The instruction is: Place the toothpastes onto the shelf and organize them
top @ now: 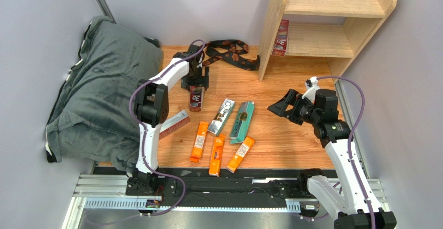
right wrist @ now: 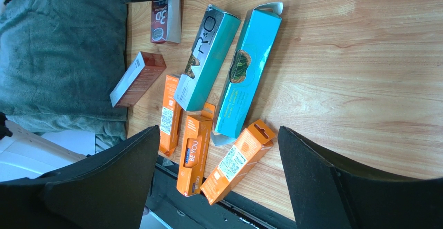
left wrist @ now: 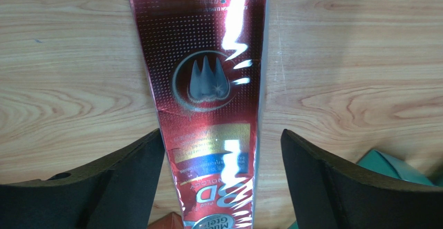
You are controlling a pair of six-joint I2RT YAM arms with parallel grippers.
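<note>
The left tool (left wrist: pixel 221 140) has its black wedge-shaped jaws apart, straddling a glossy dark red box (left wrist: pixel 208 57) that lies flat on the wood-grain surface (left wrist: pixel 67 62) and extends ahead of the tool. The right tool (right wrist: pixel 218 133) is also spread and holds nothing; the flat teal box (right wrist: pixel 248 68), silver-white box (right wrist: pixel 205 57) and orange boxes (right wrist: pixel 195 153) lie beyond its tips.

We see a bulky dark grey-green cushion (top: pixel 99 83) slumped over the left edge of the light wooden table top (top: pixel 283 146), leaning against the pale grey wall (top: pixel 31 31). A black-and-brown patterned strap (top: pixel 231 52) lies loosely coiled at the far side of the table — near the cushion's far corner, not touching it. A silver metal rail (top: pixel 104 190) runs along the near edge.
</note>
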